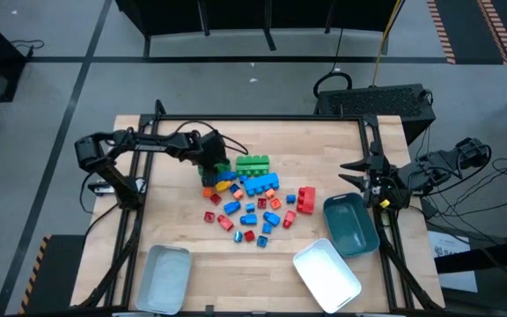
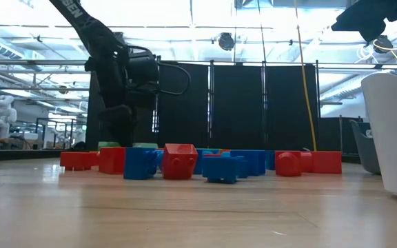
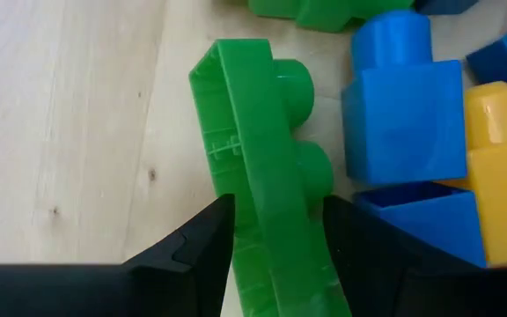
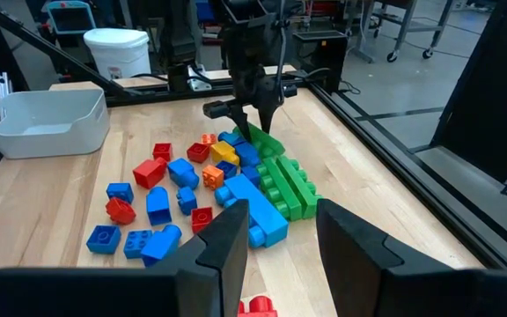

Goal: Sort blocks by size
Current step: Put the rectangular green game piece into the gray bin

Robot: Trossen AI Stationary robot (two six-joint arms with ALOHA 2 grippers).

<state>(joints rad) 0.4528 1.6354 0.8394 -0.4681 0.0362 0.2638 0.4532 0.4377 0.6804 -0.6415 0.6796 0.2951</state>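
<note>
Left gripper (image 3: 275, 224) is part open astride a long green brick (image 3: 267, 167) mid-frame by the block pile (image 1: 252, 201); right gripper (image 4: 280, 238) idles open, right edge.

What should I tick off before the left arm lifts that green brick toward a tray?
1. Left gripper astride the green brick, a finger on each side: ok.
2. Firmly clamped: cannot tell.
3. Brick free of the neighbouring blue brick: cannot tell, they sit very close.
4. Right gripper out of the way, at the table's right edge, empty: ok.
5. Grey tray, white tray and teal tray unobstructed: ok.
</note>
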